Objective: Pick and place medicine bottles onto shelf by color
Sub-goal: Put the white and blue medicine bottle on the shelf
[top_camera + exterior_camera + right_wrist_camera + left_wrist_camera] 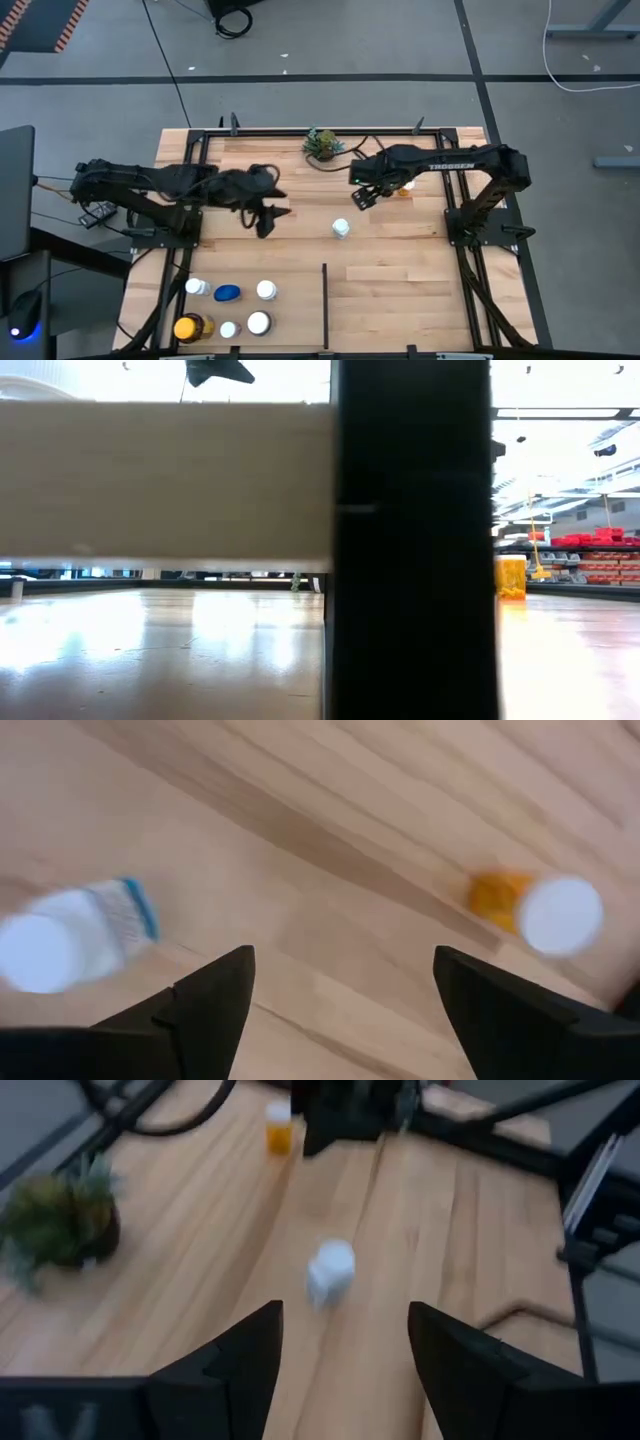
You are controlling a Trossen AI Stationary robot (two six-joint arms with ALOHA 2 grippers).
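While both arms are stretched over the table (400, 280), a white bottle (341, 228) is seen standing alone on the bare wood, between the two grippers and a little nearer than them to the divider (324, 305). The left gripper (266, 220) is placed to the left of this bottle, apart from it, with its fingers (245, 1348) spread and nothing between them; in the left wrist view the white bottle (331, 1270) lies ahead of the open gap. The right gripper (362, 196) is found just beyond the bottle on the far right side, also not touching it. Its fingers (215, 995) are held wide and empty, and in the right wrist view the white bottle (72, 935) with a blue band is seen on one side and the orange bottle (535, 908) with a white cap on the other. In the high view the orange bottle (405, 187) is mostly hidden under the right arm, farther from the divider than the white bottle. A plant (322, 144) is set at the far edge, beyond the white bottle. Left of the divider six bottles are grouped: a blue one (227, 293), an amber one (189, 327) with a yellow lid, and four white-capped ones (266, 290). In the low view an amber bottle (511, 576) is seen right of a black post (412, 540)
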